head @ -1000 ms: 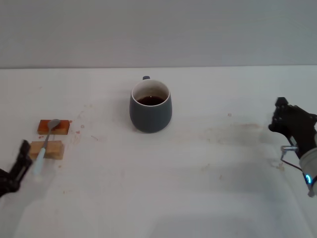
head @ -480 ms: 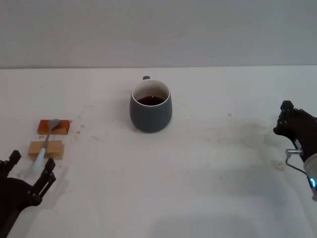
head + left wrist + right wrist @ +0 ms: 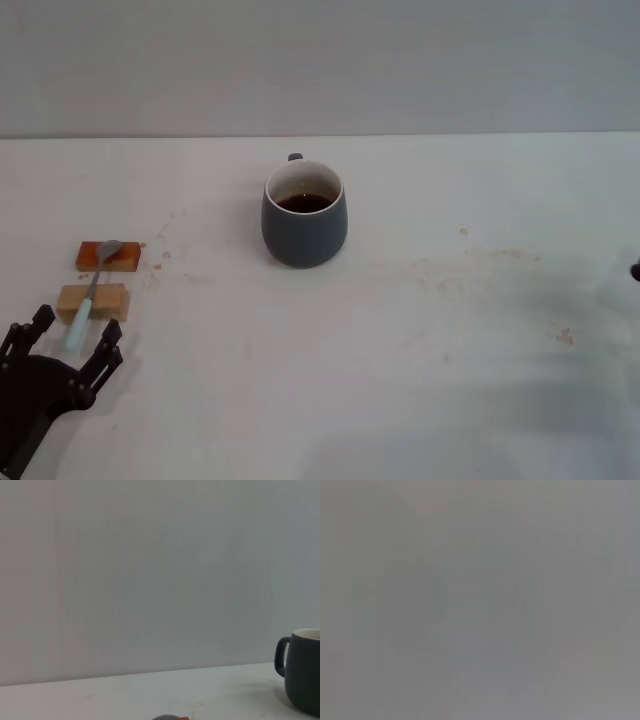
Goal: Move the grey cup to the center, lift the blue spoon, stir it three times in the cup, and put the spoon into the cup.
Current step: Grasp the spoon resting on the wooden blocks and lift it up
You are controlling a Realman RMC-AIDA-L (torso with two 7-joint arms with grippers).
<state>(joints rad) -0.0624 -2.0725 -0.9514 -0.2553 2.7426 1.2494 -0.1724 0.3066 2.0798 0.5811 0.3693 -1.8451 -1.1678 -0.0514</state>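
The left gripper (image 3: pixel 62 345) sits low at the near left of the tabletop (image 3: pixel 420 380), its jaws spread apart and holding nothing, the two dark fingers (image 3: pixel 105 350) pointing away from the robot. Its fingertips flank the near end of the blue spoon (image 3: pixel 90 295), without any contact that can be made out.

The blue spoon lies just ahead of those jaws, its pale handle end nearest the gripper and its grey metal bowl farther away. It bridges two small wooden blocks: the handle crosses the nearer, lighter block (image 3: pixel 93 301), and the bowl rests on the farther, reddish block (image 3: pixel 108 256). The two blocks stand close together, one behind the other, near the left edge of the tabletop. In the left wrist view only a sliver of the spoon's bowl shows at the picture's edge, with a bit of the reddish block beside it.

The grey cup (image 3: pixel 304 214) stands upright well apart from the spoon, toward the middle of the tabletop and farther back, holding dark liquid, its handle turned to the far side. The left wrist view shows part of it (image 3: pixel 302 677) with the handle loop in profile.

Of the right gripper, only a small dark tip (image 3: pixel 635 270) shows at the right edge of the head view; I cannot tell how its jaws stand. The right wrist view shows only a plain grey field.
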